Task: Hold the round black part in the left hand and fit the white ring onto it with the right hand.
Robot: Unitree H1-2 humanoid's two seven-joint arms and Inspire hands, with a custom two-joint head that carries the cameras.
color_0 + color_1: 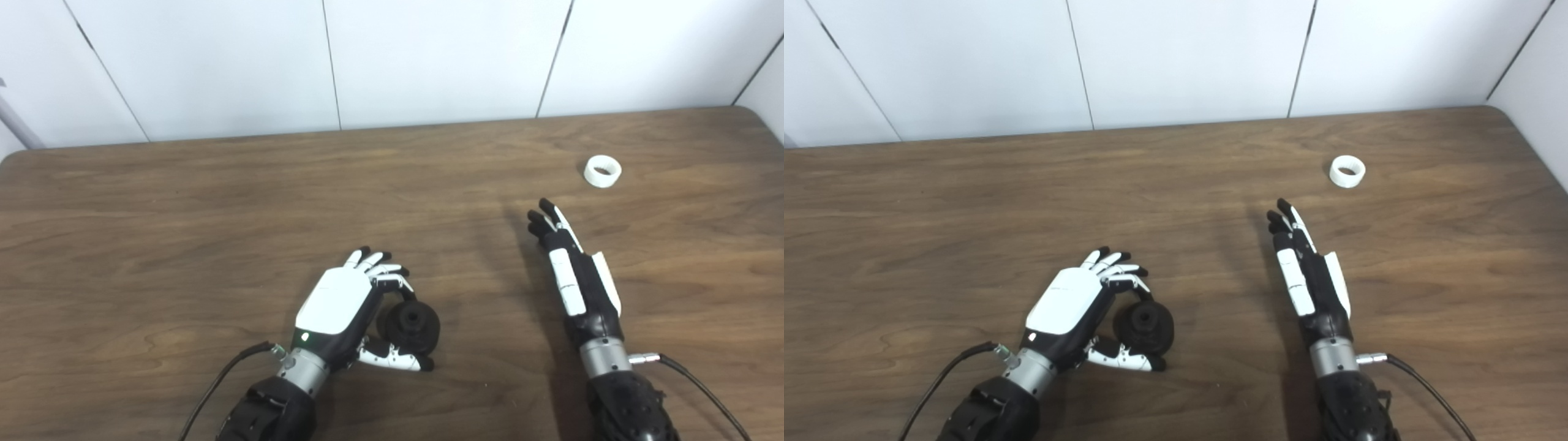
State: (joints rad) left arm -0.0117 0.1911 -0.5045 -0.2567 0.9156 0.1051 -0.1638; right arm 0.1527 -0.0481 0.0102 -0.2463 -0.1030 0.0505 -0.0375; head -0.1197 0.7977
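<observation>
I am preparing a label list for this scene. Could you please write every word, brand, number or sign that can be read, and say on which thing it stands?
None: no readable text appears in either view.
white ring: plain, no marking visible.
round black part: no marking visible.
left hand: only a small green light near the wrist, no letters.
right hand: no lettering.
table: bare wood grain only.
</observation>
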